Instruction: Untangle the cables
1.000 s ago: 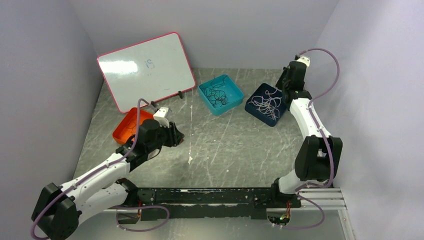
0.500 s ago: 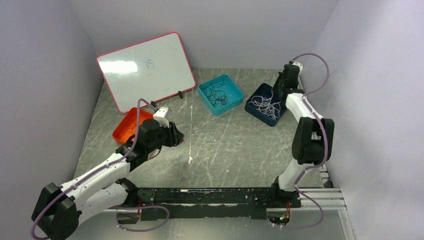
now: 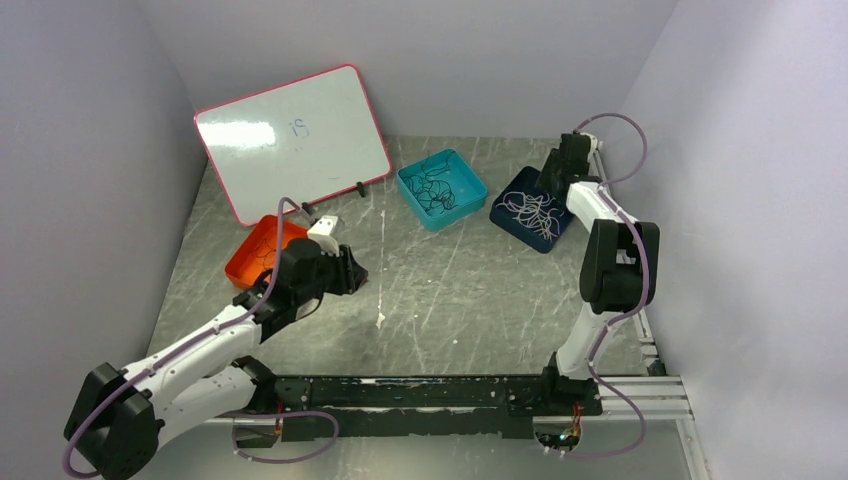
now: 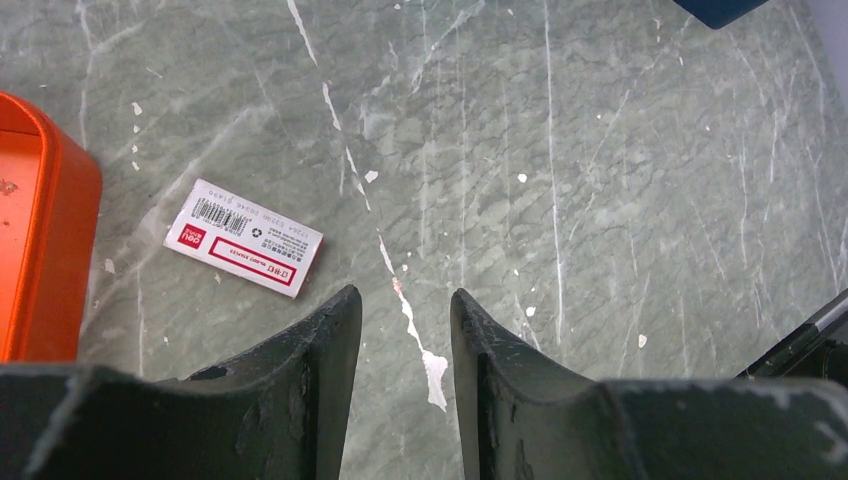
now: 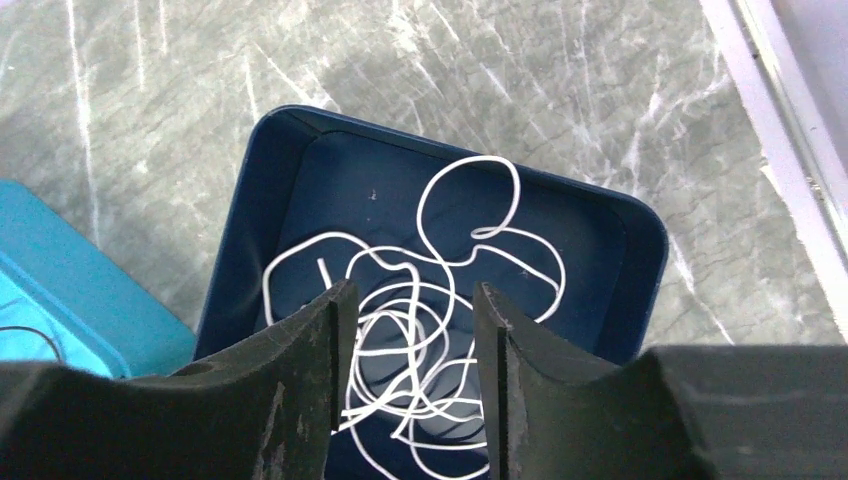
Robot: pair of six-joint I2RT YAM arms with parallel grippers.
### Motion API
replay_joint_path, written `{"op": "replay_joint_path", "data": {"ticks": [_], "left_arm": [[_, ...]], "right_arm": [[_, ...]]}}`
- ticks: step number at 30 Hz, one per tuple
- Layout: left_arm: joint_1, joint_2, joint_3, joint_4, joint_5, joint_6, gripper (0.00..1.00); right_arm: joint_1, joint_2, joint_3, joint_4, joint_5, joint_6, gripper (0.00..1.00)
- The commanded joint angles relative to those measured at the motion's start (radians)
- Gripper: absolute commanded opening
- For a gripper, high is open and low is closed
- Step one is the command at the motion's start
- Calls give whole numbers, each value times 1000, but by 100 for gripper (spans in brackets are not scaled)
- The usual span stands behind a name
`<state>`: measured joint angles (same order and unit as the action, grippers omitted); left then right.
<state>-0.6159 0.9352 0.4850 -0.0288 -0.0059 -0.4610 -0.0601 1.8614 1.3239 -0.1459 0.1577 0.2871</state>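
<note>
White cables (image 3: 533, 210) lie in a loose tangle in the dark blue tray (image 3: 500, 213) at the back right. My right gripper (image 3: 553, 172) hangs over that tray's far side. In the right wrist view it (image 5: 412, 292) stands open, and the white cables (image 5: 405, 325) show through the gap below its fingers, not pinched. Black cables (image 3: 432, 192) sit coiled in the teal tray (image 3: 473, 175). My left gripper (image 3: 355, 272) is open over bare marble, and nothing is between its fingers (image 4: 405, 295).
An orange tray (image 3: 240, 268) sits just left of the left wrist, its wall (image 4: 40, 220) close to the fingers. A small white labelled box (image 4: 243, 237) lies on the table. A whiteboard (image 3: 292, 140) leans at the back left. Walls close in on both sides.
The right arm has folded its elbow inward and its wrist has dropped lower over the blue tray. Its jaws have parted and the white cables lie more bunched. The left arm has not moved.
</note>
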Motion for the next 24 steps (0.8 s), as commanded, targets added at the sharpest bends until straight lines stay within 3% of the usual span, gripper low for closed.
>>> {"op": "replay_joint_path", "data": {"ticks": [1, 7, 13, 20, 24], "left_arm": [[6, 14, 25, 6, -3, -8, 44], [7, 14, 24, 7, -3, -8, 45], [6, 17, 27, 8, -4, -10, 45], [6, 7, 70, -49, -37, 1, 46], [7, 0, 153, -145, -141, 17, 47]], "right_arm": [[-9, -35, 26, -21, 48, -14, 53], [-9, -89, 43, -35, 84, -31, 67], [-9, -145, 28, -19, 77, -27, 68], [-9, -245, -42, 29, -184, 33, 66], [0, -371, -79, 44, -385, 126, 67]]}}
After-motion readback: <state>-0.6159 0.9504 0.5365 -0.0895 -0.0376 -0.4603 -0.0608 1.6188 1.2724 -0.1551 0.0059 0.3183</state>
